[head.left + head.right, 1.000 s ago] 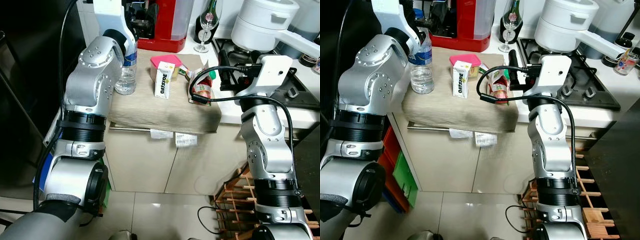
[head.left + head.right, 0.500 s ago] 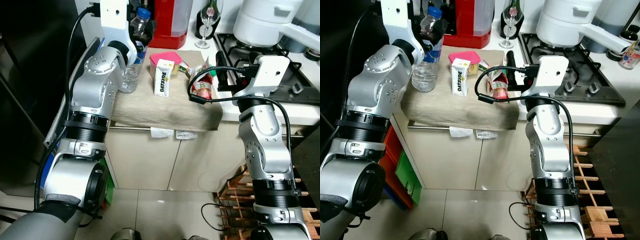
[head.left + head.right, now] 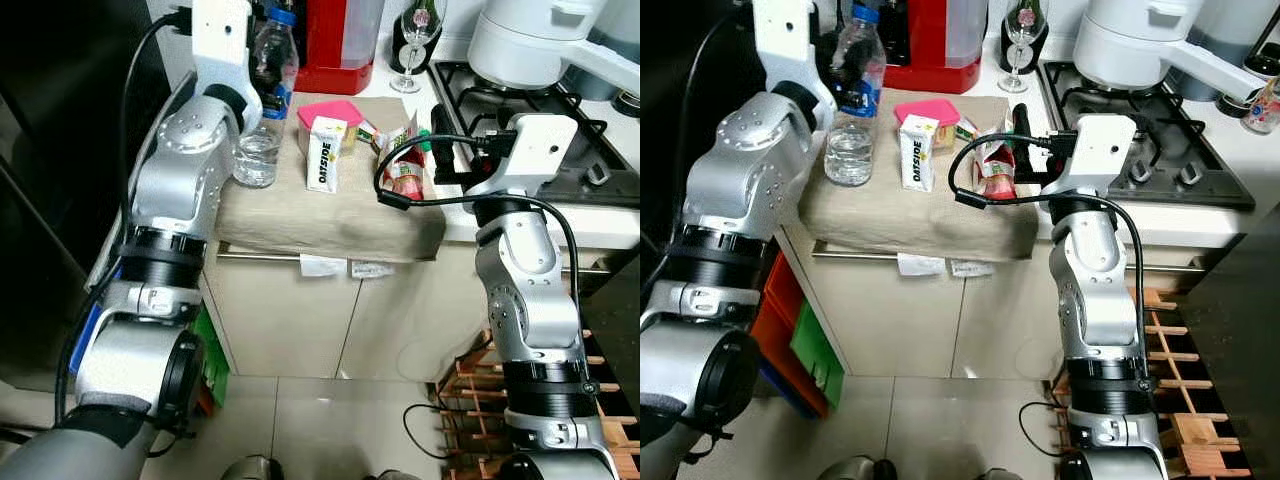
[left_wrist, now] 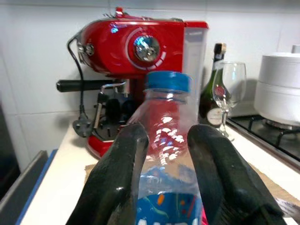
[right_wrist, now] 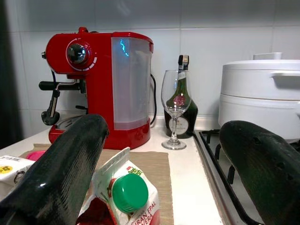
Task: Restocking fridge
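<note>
A clear water bottle (image 3: 272, 70) with a blue cap and blue label stands on the beige cloth (image 3: 320, 215), leaning a little to the right. My left gripper (image 4: 166, 154) is shut on its shoulder, one black finger on each side. An Oatside carton (image 3: 322, 155) stands in front of a pink box (image 3: 335, 110). Further right is a red carton with a green cap (image 5: 124, 197). My right gripper (image 5: 164, 126) is open, its fingers spread wide on either side of that carton without touching it.
A red coffee machine (image 3: 340, 45), a wine glass (image 3: 410, 50) and a dark bottle stand at the back of the counter. A white pot (image 3: 540, 40) sits on the hob (image 3: 590, 150). The dark fridge (image 3: 50, 150) is left, a wooden rack (image 3: 470, 380) low right.
The camera has shifted slightly. My left wrist has come down, so the bottle's cap and neck show, and the bottle leans more to the right. The right arm stays put.
</note>
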Controlling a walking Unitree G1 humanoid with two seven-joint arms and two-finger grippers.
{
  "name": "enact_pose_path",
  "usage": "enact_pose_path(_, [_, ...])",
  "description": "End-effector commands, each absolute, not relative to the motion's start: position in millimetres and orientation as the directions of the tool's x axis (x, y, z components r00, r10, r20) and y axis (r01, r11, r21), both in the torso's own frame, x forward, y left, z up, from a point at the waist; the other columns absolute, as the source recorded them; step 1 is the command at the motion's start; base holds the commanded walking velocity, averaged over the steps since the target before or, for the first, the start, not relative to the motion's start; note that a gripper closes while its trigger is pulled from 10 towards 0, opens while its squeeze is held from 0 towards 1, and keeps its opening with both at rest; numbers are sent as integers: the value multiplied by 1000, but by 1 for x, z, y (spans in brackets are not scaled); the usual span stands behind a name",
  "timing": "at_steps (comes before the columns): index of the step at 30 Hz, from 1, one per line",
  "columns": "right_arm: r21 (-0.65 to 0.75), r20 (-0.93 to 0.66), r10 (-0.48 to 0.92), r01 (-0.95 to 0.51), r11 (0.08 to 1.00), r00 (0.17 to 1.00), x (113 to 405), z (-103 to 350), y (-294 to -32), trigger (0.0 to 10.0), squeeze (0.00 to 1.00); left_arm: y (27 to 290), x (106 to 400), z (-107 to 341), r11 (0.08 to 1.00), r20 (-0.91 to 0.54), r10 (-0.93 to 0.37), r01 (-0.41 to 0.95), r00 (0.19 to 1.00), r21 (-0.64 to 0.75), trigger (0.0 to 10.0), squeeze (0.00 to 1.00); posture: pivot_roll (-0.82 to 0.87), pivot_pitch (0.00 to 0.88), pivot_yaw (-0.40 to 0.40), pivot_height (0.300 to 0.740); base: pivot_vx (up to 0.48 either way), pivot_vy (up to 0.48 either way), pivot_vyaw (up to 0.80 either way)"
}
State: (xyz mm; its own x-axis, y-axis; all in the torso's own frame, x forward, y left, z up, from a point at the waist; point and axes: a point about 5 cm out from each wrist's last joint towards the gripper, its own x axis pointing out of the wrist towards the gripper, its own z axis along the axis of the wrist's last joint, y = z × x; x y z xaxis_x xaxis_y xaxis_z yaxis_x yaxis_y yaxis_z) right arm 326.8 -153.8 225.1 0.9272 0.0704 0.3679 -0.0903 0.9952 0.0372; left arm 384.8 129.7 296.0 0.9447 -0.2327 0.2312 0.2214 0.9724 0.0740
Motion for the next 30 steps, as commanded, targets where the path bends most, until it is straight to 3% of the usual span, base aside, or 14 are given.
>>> enact_pose_path(1, [26,375,72,-88,996,924,325,227,-154,10000,129,133,380,304,975,263,-222,208,939,78,0,0,-71,46,-2,740,0,0,0])
enact_pose_path(8, [20,371,72,-85,996,926,326,227,-157,10000,125,124,362,321,961,325,-278,264,904,87,0,0,-63,38,-12,740,0,0,0])
enact_pose_path(15, [15,376,67,-78,997,924,325,227,-159,10000,125,118,351,308,936,290,-352,341,890,87,0,0,-75,22,-5,740,0,0,0])
enact_pose_path(17, [14,378,67,-78,997,924,325,228,-160,10000,129,120,350,314,942,309,-336,322,890,96,10000,0,-72,23,-6,740,0,0,0])
enact_pose_path(19, [13,378,68,-78,997,923,325,228,-160,10000,125,121,349,317,942,320,-335,319,886,101,10000,0,-72,23,-6,740,0,0,0])
enact_pose_path(20, [12,377,70,-81,997,923,325,228,-159,10000,125,125,349,326,948,345,-319,296,883,120,10000,1000,-70,23,-8,740,0,0,0])
enact_pose_path(26, [38,362,68,-88,995,930,326,225,-158,10000,129,134,352,335,958,350,-285,258,893,123,10000,1000,-72,22,-6,740,0,0,0])
enact_pose_path(30, [54,328,87,-111,992,941,331,224,-156,10000,125,135,361,319,954,230,-296,278,927,111,10000,1000,-73,29,-1,740,0,0,0])
